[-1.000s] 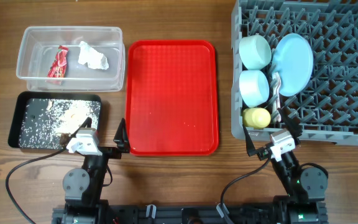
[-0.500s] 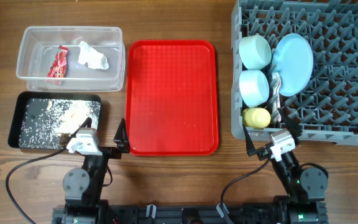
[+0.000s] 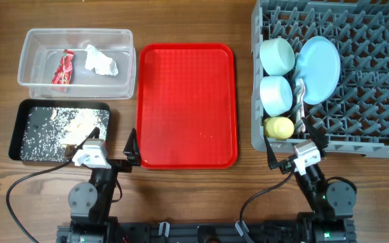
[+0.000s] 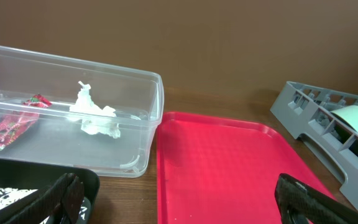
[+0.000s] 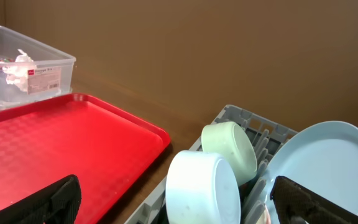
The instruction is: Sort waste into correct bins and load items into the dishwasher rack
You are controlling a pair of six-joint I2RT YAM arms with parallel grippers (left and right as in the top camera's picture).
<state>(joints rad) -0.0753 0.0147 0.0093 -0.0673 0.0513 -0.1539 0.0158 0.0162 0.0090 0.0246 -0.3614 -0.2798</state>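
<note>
Your left end effector (image 3: 112, 144) rests at the near bench edge, fingers spread wide and empty, with the black tray (image 3: 32, 111) of food scraps (image 3: 73, 125) just ahead-left and the clear tub (image 3: 123, 74), holding wrapper (image 3: 63, 69) and napkin (image 3: 100, 61), beyond it. Your right end effector (image 3: 294, 150), equally wide open and empty, is just short of the dishwasher rack (image 3: 383, 121), where green bowl (image 3: 277, 54), blue bowl (image 3: 275, 94), plate (image 3: 319, 67), yellow cup (image 3: 279, 127) and cutlery (image 3: 300, 101) stand. I judge nothing remains to pick up: the red serving tray (image 3: 186, 81) between the arms bears only specks.

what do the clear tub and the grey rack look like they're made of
Clear tub: probably thin glossy plastic; the napkin shows through its walls and the rim glints.
Grey rack: likely moulded matte plastic; uniform grey grid and pegs, no metallic shine.
</note>
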